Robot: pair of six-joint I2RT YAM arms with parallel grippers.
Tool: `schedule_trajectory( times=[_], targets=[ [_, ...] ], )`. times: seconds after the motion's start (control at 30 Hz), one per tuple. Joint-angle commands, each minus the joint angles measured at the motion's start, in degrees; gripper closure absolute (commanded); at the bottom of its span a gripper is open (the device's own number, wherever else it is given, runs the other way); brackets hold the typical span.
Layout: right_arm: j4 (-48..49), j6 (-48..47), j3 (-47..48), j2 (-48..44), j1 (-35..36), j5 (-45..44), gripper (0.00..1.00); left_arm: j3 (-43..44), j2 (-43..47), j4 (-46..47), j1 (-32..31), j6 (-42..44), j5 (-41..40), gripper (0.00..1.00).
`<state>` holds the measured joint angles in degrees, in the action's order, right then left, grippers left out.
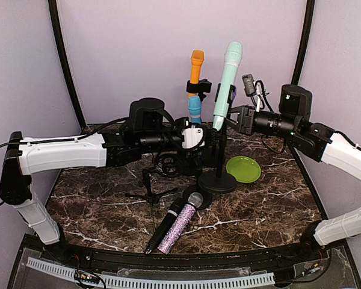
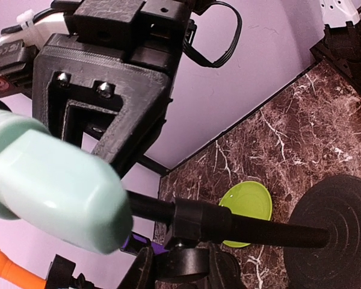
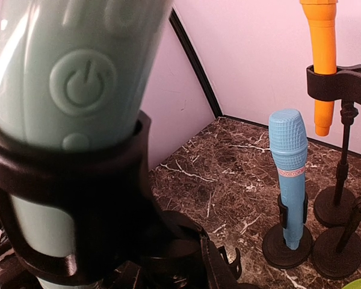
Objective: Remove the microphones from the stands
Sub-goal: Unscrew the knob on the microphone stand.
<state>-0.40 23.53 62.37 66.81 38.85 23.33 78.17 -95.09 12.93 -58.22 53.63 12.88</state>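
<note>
The mint-green microphone (image 1: 228, 75) stands tilted in the clip of a black stand (image 1: 217, 180) with a round base. From the left, my left gripper (image 1: 195, 138) reaches the stand's pole. In the left wrist view it (image 2: 189, 268) is shut around the black joint knob under the pole (image 2: 253, 227), with the microphone's butt end (image 2: 54, 192) close by. From the right, my right gripper (image 1: 233, 117) meets the stand at clip height. In the right wrist view it (image 3: 186, 265) is shut at the tail of the black clip (image 3: 66, 180), which rings the microphone (image 3: 72, 78).
An orange microphone (image 1: 197, 65) and a blue one (image 1: 194, 108) stand in their own stands behind. A green plate (image 1: 243, 168) lies right of the base. A black microphone (image 1: 166, 226) and a glittery one (image 1: 182, 224) lie near the front, beside a small tripod (image 1: 149, 192).
</note>
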Motion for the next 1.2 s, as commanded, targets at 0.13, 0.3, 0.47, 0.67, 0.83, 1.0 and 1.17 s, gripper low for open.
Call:
schedule_trajectory(
  times=[0.13,0.3,0.47,0.67,0.83,1.0,1.17],
  targets=[
    [10.38,-3.25,-1.42,-3.70,-0.27,1.08,1.00,4.26,-0.54,-3.01,1.79,-15.88,6.85,0.94],
    [12.90,-4.74,-3.29,-5.25,-0.27,3.13,1.00,4.69,-0.85,-3.25,2.49,-24.24,10.51,0.95],
    [14.86,-5.92,-5.11,-6.73,-0.27,4.94,1.00,7.20,-2.56,-1.59,2.66,-35.86,13.57,0.97],
    [16.28,-6.77,-7.25,-8.71,-0.27,4.71,1.00,8.52,-3.92,0.96,2.87,-47.36,16.63,0.98],
    [17.12,-7.05,-8.52,-9.70,-0.27,4.16,1.00,8.33,-4.05,3.76,3.50,-56.27,18.77,1.00],
    [18.09,-6.62,-8.93,-9.96,-0.27,4.88,1.00,8.69,-4.04,6.19,4.32,-66.50,22.27,1.00],
    [18.25,-4.64,-8.58,-10.15,-0.27,2.63,1.00,7.47,-2.96,7.74,4.34,-64.98,23.56,0.92]
  ],
)
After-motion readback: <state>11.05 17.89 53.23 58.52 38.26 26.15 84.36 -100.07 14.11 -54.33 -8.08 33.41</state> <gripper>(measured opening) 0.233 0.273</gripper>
